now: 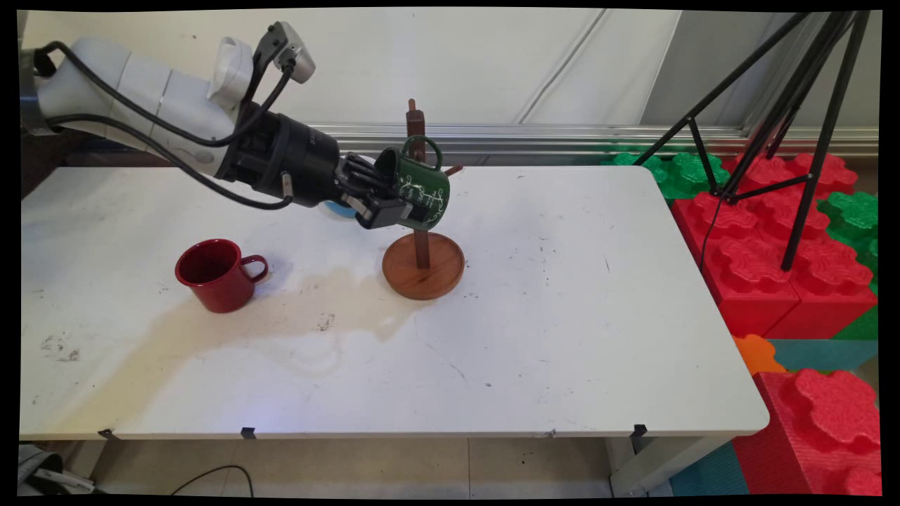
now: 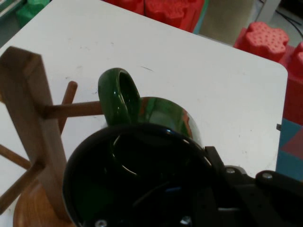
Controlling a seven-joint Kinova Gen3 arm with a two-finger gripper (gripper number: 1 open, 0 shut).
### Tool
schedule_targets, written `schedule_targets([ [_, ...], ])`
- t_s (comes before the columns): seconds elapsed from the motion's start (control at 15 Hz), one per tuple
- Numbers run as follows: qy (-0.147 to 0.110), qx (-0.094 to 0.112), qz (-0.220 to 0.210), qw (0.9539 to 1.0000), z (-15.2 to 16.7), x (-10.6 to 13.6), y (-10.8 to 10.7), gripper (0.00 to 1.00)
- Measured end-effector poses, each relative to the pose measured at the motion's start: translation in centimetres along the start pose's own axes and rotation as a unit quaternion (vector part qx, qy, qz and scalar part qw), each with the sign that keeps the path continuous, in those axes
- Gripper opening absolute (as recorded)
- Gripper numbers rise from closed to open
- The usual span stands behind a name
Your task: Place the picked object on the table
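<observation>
Green mug [image 1: 420,190] pinched by gripper [image 1: 383,197] at wooden mug tree [image 1: 422,246], handle beside a peg, red mug [image 1: 218,275] empty near table's [image 1: 562,316] left edge, arm reaching down at a slant.

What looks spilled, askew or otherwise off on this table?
A wide brownish shadow, not a spill, spreads over the table, from near the mug stand past the red mug toward the near left corner. The green mug, in the gripper, is tipped on its side beside the stand.
</observation>
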Motion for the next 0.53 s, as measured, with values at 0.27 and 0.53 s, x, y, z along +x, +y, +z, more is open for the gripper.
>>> schedule_targets([
  [0.27, -0.002, -0.004, 0.027, 0.9996, -0.4, 0.1, 0.6, 0.00],
  [0.53, -0.024, -0.012, 0.069, 0.9972, -1.2, -0.2, 1.4, 0.00],
])
